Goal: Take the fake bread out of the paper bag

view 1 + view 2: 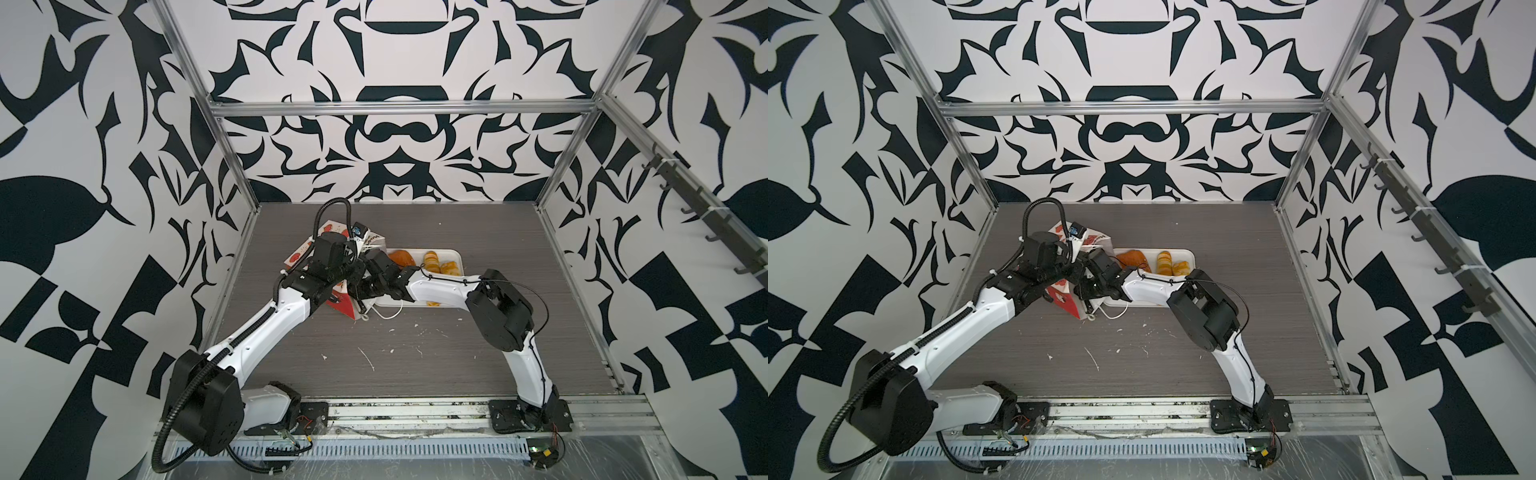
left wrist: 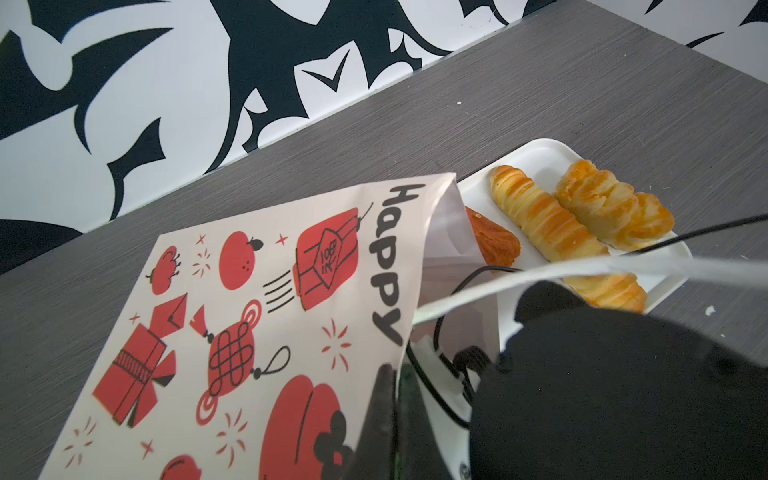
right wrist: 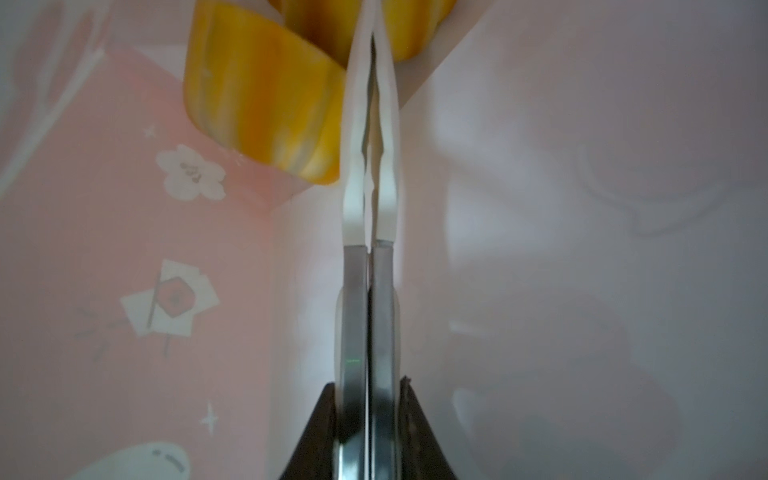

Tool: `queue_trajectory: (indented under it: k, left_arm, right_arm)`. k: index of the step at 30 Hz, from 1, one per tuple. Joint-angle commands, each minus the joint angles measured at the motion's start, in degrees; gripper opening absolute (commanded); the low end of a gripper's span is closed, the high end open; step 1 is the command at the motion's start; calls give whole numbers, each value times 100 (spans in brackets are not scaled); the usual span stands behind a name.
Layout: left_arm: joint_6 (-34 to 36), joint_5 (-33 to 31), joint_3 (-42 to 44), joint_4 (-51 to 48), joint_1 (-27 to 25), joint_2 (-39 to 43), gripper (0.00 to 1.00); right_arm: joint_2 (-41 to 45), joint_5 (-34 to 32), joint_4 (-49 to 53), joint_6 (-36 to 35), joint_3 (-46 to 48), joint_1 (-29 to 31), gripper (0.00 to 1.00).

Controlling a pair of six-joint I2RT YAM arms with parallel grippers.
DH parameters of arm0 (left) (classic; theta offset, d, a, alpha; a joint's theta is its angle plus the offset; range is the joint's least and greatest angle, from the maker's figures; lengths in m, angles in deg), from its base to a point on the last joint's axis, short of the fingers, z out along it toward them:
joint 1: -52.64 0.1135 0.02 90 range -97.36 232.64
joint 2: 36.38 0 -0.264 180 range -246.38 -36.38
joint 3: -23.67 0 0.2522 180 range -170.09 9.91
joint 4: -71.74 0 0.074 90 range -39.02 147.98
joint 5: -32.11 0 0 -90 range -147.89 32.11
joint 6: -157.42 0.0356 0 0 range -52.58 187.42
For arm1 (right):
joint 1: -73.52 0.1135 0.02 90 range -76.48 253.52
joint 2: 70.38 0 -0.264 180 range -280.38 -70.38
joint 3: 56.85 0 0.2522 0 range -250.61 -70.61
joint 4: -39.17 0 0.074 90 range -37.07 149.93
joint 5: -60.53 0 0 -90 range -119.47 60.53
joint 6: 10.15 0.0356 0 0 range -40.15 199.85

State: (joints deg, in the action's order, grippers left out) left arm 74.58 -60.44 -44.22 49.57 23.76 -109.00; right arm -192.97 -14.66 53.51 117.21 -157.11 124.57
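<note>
The paper bag (image 1: 344, 305) (image 1: 1065, 297) lies tilted on the table, its mouth toward the white tray (image 1: 454, 253) (image 1: 1190, 252). My left gripper (image 2: 394, 415) is shut on the bag's (image 2: 257, 316) rim. My right gripper (image 3: 372, 37) is deep inside the bag, its jaws together. A glossy yellow piece of fake bread (image 3: 266, 104) lies around its tips. Whether the tips pinch it cannot be told. On the tray rest a croissant (image 1: 401, 257) (image 2: 494, 243), a twisted stick (image 1: 431, 262) (image 2: 544, 220) and a lumpy loaf (image 1: 451, 268) (image 2: 611, 208).
In both top views the two wrists crowd together at the bag's mouth, and the right forearm (image 1: 440, 289) (image 1: 1150, 286) crosses over the tray. A white cord handle (image 1: 390, 313) trails on the table. Small white crumbs (image 1: 368, 357) dot the near tabletop.
</note>
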Motion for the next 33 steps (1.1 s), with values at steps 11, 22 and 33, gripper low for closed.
queue_trajectory:
  k: [11, 22, 33]
  left_arm:
    - [172, 11, -78, -82, -47, 125, 0]
    - [216, -33, -92, -56, -49, 81, 0]
    - [207, 52, -131, -62, -47, 64, 0]
  right_arm:
    - [1351, -335, -67, -368, 775, 33, 11]
    - [2130, -473, 138, -331, 1669, 18, 10]
    - [1944, -953, 800, -1176, 1204, 26, 18]
